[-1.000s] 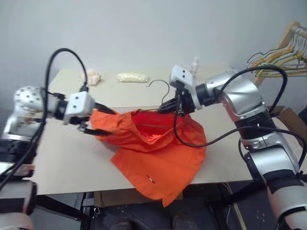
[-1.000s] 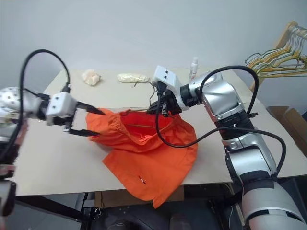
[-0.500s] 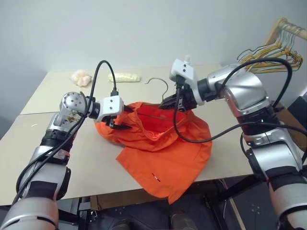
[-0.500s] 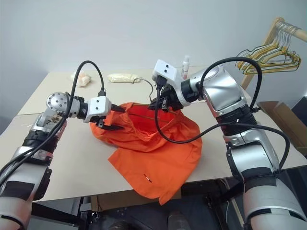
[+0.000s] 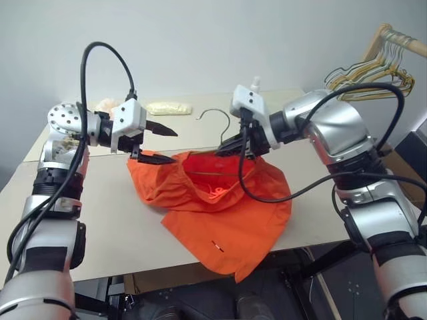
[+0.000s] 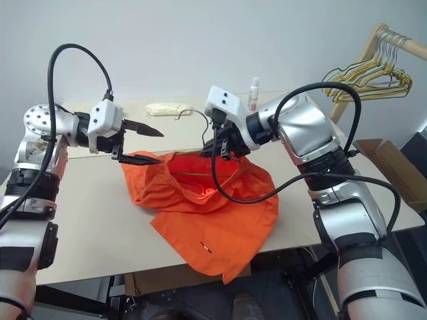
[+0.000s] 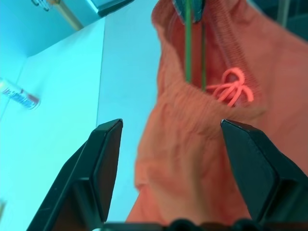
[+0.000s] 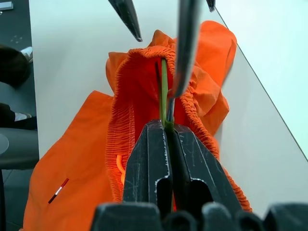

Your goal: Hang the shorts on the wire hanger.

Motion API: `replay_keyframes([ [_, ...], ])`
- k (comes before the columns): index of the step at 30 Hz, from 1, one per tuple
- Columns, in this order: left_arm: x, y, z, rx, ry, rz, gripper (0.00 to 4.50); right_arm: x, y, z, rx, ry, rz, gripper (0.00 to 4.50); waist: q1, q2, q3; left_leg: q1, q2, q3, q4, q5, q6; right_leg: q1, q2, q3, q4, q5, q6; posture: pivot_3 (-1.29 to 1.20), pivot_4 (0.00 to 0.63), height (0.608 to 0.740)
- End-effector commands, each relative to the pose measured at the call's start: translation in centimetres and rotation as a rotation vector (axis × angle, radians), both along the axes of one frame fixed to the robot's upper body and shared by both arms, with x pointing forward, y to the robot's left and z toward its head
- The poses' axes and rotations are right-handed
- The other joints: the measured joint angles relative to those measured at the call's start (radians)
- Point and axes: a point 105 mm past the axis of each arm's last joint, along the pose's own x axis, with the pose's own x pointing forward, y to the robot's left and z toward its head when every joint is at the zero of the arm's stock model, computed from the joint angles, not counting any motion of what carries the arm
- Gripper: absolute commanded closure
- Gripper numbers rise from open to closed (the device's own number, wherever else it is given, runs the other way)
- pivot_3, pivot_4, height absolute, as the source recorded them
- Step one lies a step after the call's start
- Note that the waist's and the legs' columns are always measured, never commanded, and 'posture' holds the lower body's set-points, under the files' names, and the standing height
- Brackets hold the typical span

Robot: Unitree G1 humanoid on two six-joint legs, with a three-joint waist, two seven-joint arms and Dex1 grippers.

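The orange shorts (image 5: 223, 213) lie bunched on the table (image 5: 87, 220), one leg hanging over the front edge. The wire hanger (image 5: 217, 115) is thin and yellow-green, with a grey metal hook. Its hook stands up behind the shorts and its lower bar (image 5: 208, 175) runs inside the open waistband. My right gripper (image 5: 230, 149) is shut on the hanger's wire (image 8: 163, 91) just above the waistband. My left gripper (image 5: 175, 147) stands open at the waistband's left end, its lower finger close over the cloth. The left wrist view has cloth and drawstring (image 7: 231, 89) beyond the spread fingers (image 7: 108, 159).
A wooden rack with bunched yellow and green hangers (image 5: 370, 63) stands at the back right. A small white bottle (image 5: 254, 83), a pale packet (image 5: 168, 107) and a cream lump (image 5: 103, 104) lie along the table's far edge. A cardboard box (image 6: 385, 159) sits right of the table.
The camera has swung. My left gripper, still open, has lifted a little at the waistband's left end. My right gripper keeps its hold on the hanger.
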Motion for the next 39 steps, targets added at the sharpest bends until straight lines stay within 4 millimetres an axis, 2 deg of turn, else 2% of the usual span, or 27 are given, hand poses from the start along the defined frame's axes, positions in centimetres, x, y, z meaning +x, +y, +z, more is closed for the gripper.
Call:
replay_keyframes([
  [1, 0.2, -0.7, -1.1, 0.066, -0.009, -0.028, 0.98, -0.6, 0.4, 1.4, 0.018, -0.03, 0.038, 4.5, 0.002, 0.0, 0.0, 0.0, 0.0, 0.0, 0.0, 0.0, 0.0, 0.0, 0.0, 0.0, 0.0, 0.0, 0.0, -0.12, 0.0, 0.74],
  [8, 0.1, -1.5, -2.4, 0.127, 0.054, -0.087, 0.98, -0.8, 0.4, 1.3, 0.007, -0.029, 0.041, 4.5, -0.001, 0.0, 0.0, -0.001, 0.0, 0.0, 0.0, 0.0, 0.0, -0.001, 0.0, 0.0, 0.0, 0.0, 0.0, -0.14, 0.0, 0.74],
  [15, 1.4, -1.1, -4.3, 0.258, 0.016, -0.019, 0.98, -1.0, 0.5, 1.4, 0.012, -0.026, 0.047, 4.5, 0.0, 0.0, 0.0, 0.0, 0.0, 0.0, 0.0, 0.0, 0.0, -0.001, 0.0, 0.0, 0.0, 0.0, 0.0, -0.14, 0.0, 0.74],
  [18, 1.8, -1.2, -4.2, 0.25, 0.009, -0.002, 1.51, -1.1, 0.5, 1.4, 0.014, -0.025, 0.049, 4.5, 0.0, 0.0, 0.0, -0.001, 0.0, 0.0, 0.0, 0.0, 0.001, -0.001, 0.0, 0.0, 0.0, 0.0, 0.0, -0.14, 0.0, 0.74],
  [26, 2.1, -1.8, -3.6, 0.195, 0.012, 0.005, 4.26, -1.2, 0.6, 1.4, 0.019, -0.014, 0.049, 4.5, 0.0, 0.0, 0.0, -0.001, 0.0, 0.0, 0.0, -0.001, 0.001, -0.001, 0.0, 0.0, 0.0, 0.0, 0.0, -0.15, 0.0, 0.74],
  [27, 2.1, -1.8, -3.5, 0.192, 0.017, 0.001, 4.45, -1.1, 0.6, 1.3, 0.018, -0.012, 0.048, 4.5, -0.001, 0.0, 0.0, -0.001, 0.0, 0.0, 0.0, -0.001, 0.001, -0.001, 0.0, 0.0, 0.0, 0.0, 0.0, -0.15, 0.0, 0.74],
  [33, 1.8, -1.9, -3.2, 0.159, 0.039, -0.01, 4.45, -1.2, 0.5, 0.8, 0.007, -0.063, 0.065, 4.5, -0.001, 0.0, 0.0, -0.001, 0.0, 0.0, 0.0, 0.0, 0.001, -0.001, 0.0, 0.0, 0.0, 0.0, 0.0, -0.15, 0.0, 0.74],
  [36, 1.9, -1.8, -2.9, 0.128, 0.051, 0.008, 4.5, -0.8, 0.0, 0.4, -0.007, -0.097, 0.034, 3.73, 0.0, 0.0, 0.0, -0.001, 0.0, 0.0, 0.0, -0.001, 0.001, -0.001, 0.0, 0.0, 0.0, 0.0, 0.0, -0.15, 0.0, 0.74],
  [39, 1.7, -1.3, -3.1, 0.119, 0.073, 0.021, 4.5, -0.8, -1.3, 0.7, -0.008, -0.112, -0.002, 2.67, 0.001, 0.0, 0.0, -0.001, 0.0, 0.0, 0.0, 0.0, 0.001, -0.001, 0.0, 0.0, 0.0, 0.0, 0.0, -0.15, 0.0, 0.74],
])
